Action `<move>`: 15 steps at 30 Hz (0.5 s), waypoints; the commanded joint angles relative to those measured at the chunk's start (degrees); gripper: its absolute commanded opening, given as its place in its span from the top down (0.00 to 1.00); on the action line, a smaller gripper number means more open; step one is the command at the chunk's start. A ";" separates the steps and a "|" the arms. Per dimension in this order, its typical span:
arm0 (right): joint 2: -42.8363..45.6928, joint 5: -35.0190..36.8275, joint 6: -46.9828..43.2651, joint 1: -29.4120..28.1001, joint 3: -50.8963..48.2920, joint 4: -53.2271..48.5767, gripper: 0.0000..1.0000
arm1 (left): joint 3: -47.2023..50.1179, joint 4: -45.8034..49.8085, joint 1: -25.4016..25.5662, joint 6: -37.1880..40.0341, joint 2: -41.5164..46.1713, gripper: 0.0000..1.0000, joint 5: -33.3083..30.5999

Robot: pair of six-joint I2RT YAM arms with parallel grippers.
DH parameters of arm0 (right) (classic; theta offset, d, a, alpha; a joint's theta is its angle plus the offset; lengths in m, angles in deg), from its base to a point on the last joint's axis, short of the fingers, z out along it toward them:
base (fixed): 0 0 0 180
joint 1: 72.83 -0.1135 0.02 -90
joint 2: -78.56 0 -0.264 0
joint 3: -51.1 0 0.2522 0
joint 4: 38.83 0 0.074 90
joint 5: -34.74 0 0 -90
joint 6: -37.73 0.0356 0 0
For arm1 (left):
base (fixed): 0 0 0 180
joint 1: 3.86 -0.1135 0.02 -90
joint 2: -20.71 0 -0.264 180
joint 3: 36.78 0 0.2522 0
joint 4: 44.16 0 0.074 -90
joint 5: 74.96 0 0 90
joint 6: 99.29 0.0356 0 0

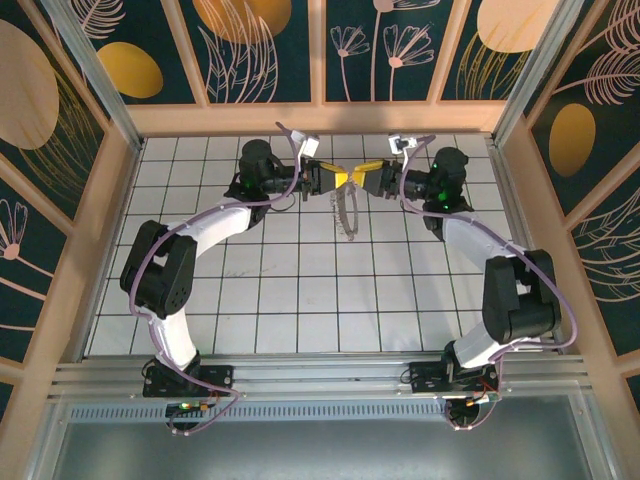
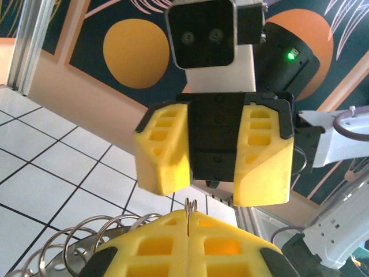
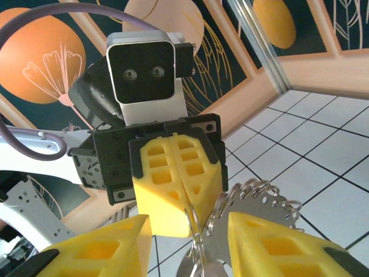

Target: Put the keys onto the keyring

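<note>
The keyring [image 1: 348, 215] is a pale metal strip with punched holes and several wire rings along its edge; it hangs below the two grippers, which meet at the back of the table. My left gripper [image 1: 343, 179] is shut on one thin wire ring [image 2: 190, 209] of it, and the coils [image 2: 106, 231] curl off to the left. In the right wrist view the left gripper [image 3: 185, 199] pinches that wire, with the perforated strip [image 3: 262, 205] beside it. My right gripper [image 3: 187, 226] is open, its fingers either side of the ring, facing the left one [image 2: 212, 187]. The mauve-pink key is hidden.
White tiled floor [image 1: 300, 290] stretches toward the arm bases. A wooden rail and patterned wall panels [image 1: 320, 115] stand close behind the grippers. Lilac cables [image 1: 200, 225] run along both arms.
</note>
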 commanded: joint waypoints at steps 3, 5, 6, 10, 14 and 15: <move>3.83 2.89 1.18 -0.12 -4.37 6.02 0.59 | 1.49 -6.94 0.41 -2.75 3.95 1.00 -2.38; 3.72 3.38 1.83 -0.19 -4.99 7.20 0.59 | 1.88 -7.88 0.49 -3.41 4.11 1.00 -2.38; 3.54 3.40 2.26 -0.23 -5.11 7.80 0.58 | 1.94 -8.13 0.51 -3.69 4.13 1.00 -2.29; 2.86 3.29 2.92 -1.05 -5.30 9.26 0.58 | 2.24 -8.58 0.68 -3.89 4.28 1.00 -2.53; 2.63 3.64 3.00 -2.10 -5.65 10.18 0.58 | 2.17 -8.72 0.77 -4.06 4.16 1.00 -2.47; 2.47 3.64 3.01 -2.33 -5.65 10.38 0.58 | 2.16 -8.84 0.77 -4.16 4.12 1.00 -2.38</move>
